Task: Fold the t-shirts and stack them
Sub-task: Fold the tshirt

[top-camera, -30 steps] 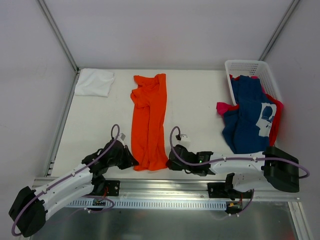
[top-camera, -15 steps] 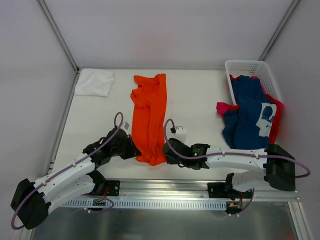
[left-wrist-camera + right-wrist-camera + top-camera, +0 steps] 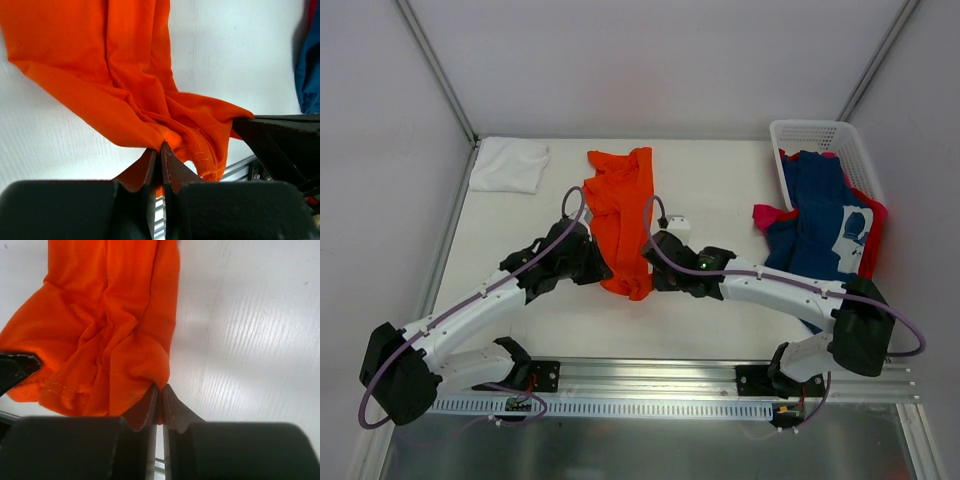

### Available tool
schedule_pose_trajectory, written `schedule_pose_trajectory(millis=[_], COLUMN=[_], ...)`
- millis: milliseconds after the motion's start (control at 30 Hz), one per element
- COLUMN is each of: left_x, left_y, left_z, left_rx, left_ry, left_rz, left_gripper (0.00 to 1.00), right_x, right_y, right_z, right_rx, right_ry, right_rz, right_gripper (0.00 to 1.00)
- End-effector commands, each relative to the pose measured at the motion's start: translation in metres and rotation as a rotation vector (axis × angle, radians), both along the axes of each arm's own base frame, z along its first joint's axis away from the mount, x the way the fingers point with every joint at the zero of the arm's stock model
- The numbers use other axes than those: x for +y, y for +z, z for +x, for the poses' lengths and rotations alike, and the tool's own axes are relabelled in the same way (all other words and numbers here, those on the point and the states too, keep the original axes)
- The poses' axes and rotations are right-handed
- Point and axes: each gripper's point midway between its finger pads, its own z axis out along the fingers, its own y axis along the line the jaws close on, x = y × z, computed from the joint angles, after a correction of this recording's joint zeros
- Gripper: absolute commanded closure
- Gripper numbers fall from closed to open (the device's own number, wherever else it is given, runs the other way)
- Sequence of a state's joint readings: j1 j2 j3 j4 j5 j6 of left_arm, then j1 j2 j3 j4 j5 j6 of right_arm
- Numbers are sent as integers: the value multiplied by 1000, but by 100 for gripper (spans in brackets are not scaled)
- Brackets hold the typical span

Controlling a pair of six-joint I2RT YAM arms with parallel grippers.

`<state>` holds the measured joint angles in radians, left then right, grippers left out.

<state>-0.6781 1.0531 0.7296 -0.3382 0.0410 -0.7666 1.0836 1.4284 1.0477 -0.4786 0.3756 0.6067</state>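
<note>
The orange t-shirt [image 3: 621,205] lies lengthwise in the middle of the table, its near end lifted and bunched between the two grippers. My left gripper [image 3: 601,271] is shut on the near left corner of the orange t-shirt [image 3: 125,90]; my right gripper [image 3: 653,272] is shut on the near right corner of the orange t-shirt [image 3: 110,325]. A white t-shirt [image 3: 509,163] lies folded at the far left corner. The navy t-shirt [image 3: 817,235] with white print hangs out of the basket over a pink-red t-shirt [image 3: 768,215].
The white lattice basket [image 3: 814,134] stands at the far right. The metal rail [image 3: 650,378] runs along the table's near edge, below both arms. Frame posts rise at the far corners.
Both grippers have moved away from the near edge toward the table's middle, carrying the orange shirt's near end with them, so the shirt now lies shorter and bunched.
</note>
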Motion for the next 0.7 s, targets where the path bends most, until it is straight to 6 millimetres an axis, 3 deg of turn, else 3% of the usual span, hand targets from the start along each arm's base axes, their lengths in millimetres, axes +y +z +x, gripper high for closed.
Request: schedule_pose_trajectory(millis=[0,100,167,200,233,300,367,433,467,533,667], left_x=[4,12,17,21,23,24,29,35,35,36,40], left_y=[21,26,26,26,26,23,22,11,9,-2,-31], left_z=[30,52,63,73,78,88,97,107,111,119,134], left_rx=[-72,-80,-93,-92,-90,-84,-82,-69,-67,-55,-28], left_ry=[26,60,67,85,89,92,109,135,137,149,182], left_rz=[28,47,72,84,90,109,121,160,167,185,200], left_gripper=[97,99,99,99,99,99,100,100,100,100,100], right_x=[3,10,17,24,29,37,45,54,56,62,69], right_y=[9,18,11,19,9,15,1,4,-8,-7,-29], right_z=[22,43,53,63,68,83,89,100,104,114,130], right_rx=[19,22,44,40,61,56,90,92,112,116,153], right_ry=[36,48,73,77,85,95,112,122,122,129,123], right_rz=[-21,-7,-23,3,-14,-2,-14,7,-7,10,0], right_gripper=[92,92,92,92,92,93,93,93,94,94,94])
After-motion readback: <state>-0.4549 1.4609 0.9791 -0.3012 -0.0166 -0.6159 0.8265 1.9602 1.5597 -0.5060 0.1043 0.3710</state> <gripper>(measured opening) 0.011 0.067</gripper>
